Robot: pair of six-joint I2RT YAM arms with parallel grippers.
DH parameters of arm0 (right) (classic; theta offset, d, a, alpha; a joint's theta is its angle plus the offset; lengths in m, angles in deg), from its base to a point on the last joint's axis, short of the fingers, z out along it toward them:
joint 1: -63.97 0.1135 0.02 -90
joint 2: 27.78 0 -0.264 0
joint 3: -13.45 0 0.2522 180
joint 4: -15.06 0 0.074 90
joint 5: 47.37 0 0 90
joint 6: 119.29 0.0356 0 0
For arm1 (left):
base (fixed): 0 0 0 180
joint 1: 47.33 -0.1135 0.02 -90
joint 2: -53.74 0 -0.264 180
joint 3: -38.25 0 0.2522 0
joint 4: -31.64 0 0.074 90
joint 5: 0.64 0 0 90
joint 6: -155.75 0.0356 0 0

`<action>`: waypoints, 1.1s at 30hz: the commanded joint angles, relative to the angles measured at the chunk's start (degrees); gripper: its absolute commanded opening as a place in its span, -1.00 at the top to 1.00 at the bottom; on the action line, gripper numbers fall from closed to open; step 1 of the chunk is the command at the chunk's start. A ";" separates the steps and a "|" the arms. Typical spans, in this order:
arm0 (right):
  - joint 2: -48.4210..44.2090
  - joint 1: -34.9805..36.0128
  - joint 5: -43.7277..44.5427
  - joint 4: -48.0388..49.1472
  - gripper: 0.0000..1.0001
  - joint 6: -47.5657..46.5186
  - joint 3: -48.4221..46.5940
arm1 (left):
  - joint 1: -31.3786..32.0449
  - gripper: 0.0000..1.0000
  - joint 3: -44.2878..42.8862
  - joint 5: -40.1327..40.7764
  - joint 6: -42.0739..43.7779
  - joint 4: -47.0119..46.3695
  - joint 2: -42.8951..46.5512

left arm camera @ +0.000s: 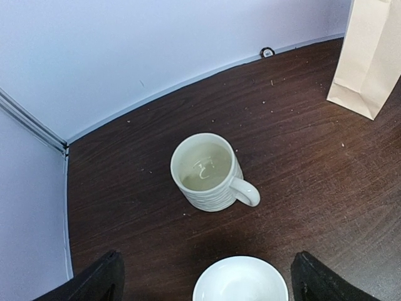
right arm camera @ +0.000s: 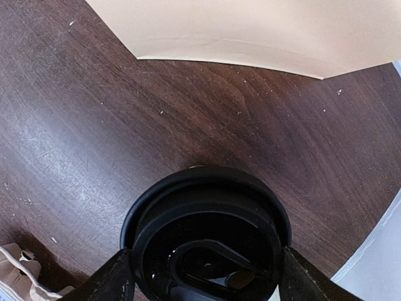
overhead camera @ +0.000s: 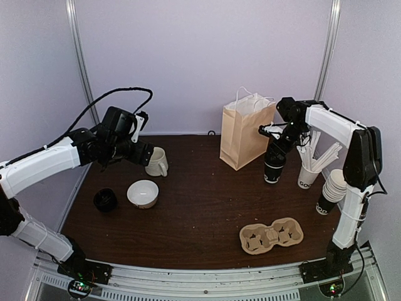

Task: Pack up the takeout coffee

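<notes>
The takeout coffee (overhead camera: 274,168), a black cup with a black dome lid (right arm camera: 207,232), stands upright just right of the brown paper bag (overhead camera: 244,132). My right gripper (overhead camera: 276,149) comes down on it from above. In the right wrist view its fingers (right arm camera: 113,279) sit on both sides of the lid, but the right gripper (right arm camera: 203,276) is not shut on the cup. The bag's lower edge (right arm camera: 250,25) lies just beyond the lid. My left gripper (overhead camera: 145,153) hovers open at the back left, holding nothing; its fingers (left arm camera: 100,279) are spread wide.
A cream mug (left arm camera: 207,172) and a white bowl (left arm camera: 241,282) sit under the left gripper. A small black round item (overhead camera: 105,200) lies at the left. A cardboard cup carrier (overhead camera: 271,235) is front right. A cup of stirrers (overhead camera: 308,175) and stacked paper cups (overhead camera: 331,191) stand at the right edge.
</notes>
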 commanded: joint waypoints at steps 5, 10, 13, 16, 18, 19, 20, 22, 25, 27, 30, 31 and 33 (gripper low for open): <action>-0.09 -0.16 0.64 1.14 -0.63 1.92 1.34 | -0.17 -0.93 -2.16 -1.22 0.56 -0.15 -0.68; -0.76 -0.18 -0.14 0.55 -0.98 2.16 1.51 | -0.16 -0.93 -2.52 -1.73 0.63 0.37 -0.82; -2.14 -0.17 -1.06 -0.02 -0.99 2.20 1.11 | -0.18 -0.93 -2.52 -1.91 0.80 0.45 -0.82; -3.99 -0.02 -3.05 -2.00 -0.99 3.22 -1.24 | -0.11 -0.93 -2.61 -2.05 0.85 0.48 -0.75; -5.63 0.36 -5.02 -3.00 -0.96 3.99 -3.46 | -0.17 -0.93 -2.57 -2.06 1.04 0.52 -0.80; -6.19 0.74 -5.47 -3.18 -0.93 4.51 -4.59 | -0.10 -0.93 -2.62 -2.19 1.11 0.56 -0.81; -6.71 1.20 -5.49 -3.34 -0.92 4.74 -5.74 | -0.09 -0.93 -2.67 -2.38 1.23 0.58 -0.86; -7.09 2.09 -5.38 -3.14 -0.88 5.85 -8.28 | -0.12 -0.90 -2.94 -3.19 1.49 1.08 -1.18; -6.86 2.29 -7.30 -1.90 -0.76 8.21 -12.12 | -0.10 -0.82 -4.01 -4.86 1.82 2.45 -2.18; -6.48 2.29 -8.12 -0.33 -0.70 9.25 -14.51 | -0.15 -0.78 -4.39 -6.15 2.06 2.97 -2.52; -5.67 2.29 -8.39 1.21 -0.61 10.52 -17.97 | -0.12 -0.75 -4.54 -7.44 2.42 3.03 -2.64; -5.25 2.29 -7.39 1.47 -0.57 10.84 -19.30 | -0.14 -0.74 -4.49 -7.66 2.46 3.06 -2.53; -4.31 2.29 -3.84 1.95 -0.48 11.03 -22.30 | -0.13 -0.72 -4.55 -7.90 2.56 3.07 -2.52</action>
